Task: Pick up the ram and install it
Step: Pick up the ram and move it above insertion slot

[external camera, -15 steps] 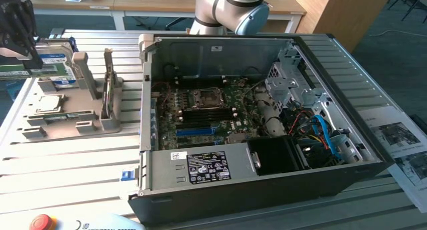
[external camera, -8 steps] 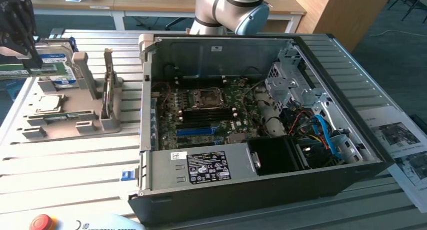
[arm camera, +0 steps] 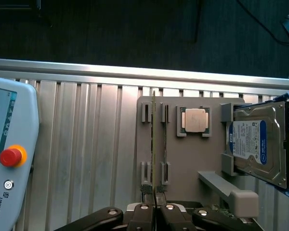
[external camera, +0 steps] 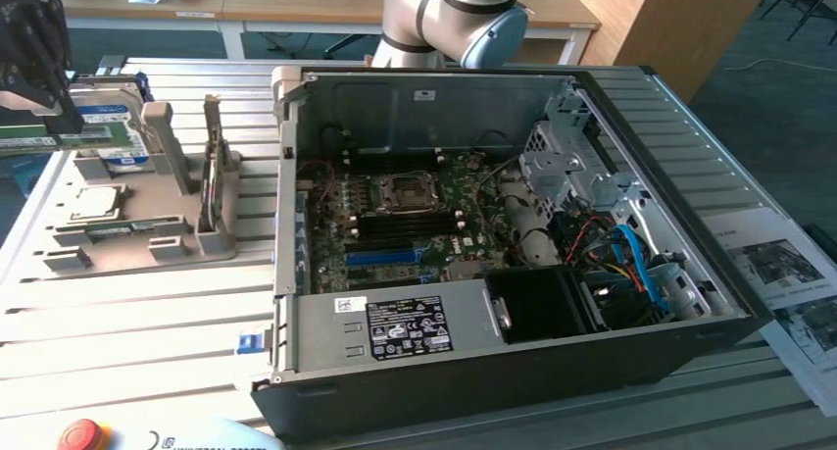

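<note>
- Your gripper is closed almost all the way. Its two fingertips pinch the ram near its middle, so the tool has hold of the stick.
- In the wrist view you see the ram edge-on, as a thin green line running out from the fingertips across the grey fixture. It lines up between that fixture's two pairs of slot brackets.
- The stick's lower edge hangs in the air above the fixture.
- The silver processor lies flat in its pocket on the fixture, seen in the wrist view just beside the ram's far end and not touching it.
- The hard drive, with its blue-and-white label, leans at the fixture's edge on the far side of the processor from the ram.
- The fixture rests on a ribbed aluminium table. A teach pendant with a red stop button lies on that table too — well apart from the fixture, on the ram's side of it.
- In the exterior view the open computer case stands just beside the fixture, on the exterior view's right of it, with the motherboard exposed inside.
- In that same view the dark gripper hangs over the fixture's end farthest from the case.
</note>
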### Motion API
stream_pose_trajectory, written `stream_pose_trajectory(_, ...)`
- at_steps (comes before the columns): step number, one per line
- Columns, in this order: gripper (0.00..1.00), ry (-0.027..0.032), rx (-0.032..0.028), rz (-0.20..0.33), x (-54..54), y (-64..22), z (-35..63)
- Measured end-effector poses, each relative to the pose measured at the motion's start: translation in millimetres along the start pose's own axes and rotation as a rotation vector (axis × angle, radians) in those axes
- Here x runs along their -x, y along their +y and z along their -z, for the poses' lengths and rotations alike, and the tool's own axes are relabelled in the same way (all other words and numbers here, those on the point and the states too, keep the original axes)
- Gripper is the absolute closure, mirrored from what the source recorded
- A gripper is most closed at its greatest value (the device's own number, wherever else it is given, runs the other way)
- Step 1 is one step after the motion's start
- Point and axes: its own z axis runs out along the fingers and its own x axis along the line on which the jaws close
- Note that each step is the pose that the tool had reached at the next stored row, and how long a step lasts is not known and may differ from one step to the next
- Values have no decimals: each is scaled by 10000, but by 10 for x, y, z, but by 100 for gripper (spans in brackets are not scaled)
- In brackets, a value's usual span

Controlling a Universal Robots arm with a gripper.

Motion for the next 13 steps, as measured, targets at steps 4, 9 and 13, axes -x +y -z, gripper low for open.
stream_pose_trajectory(4,88,-2,31,-1,-1,-37,31)
stream_pose_trajectory(9,88,-5,98,-2,-3,-108,66)
stream_pose_trajectory(13,88,-7,145,-3,-5,-161,80)
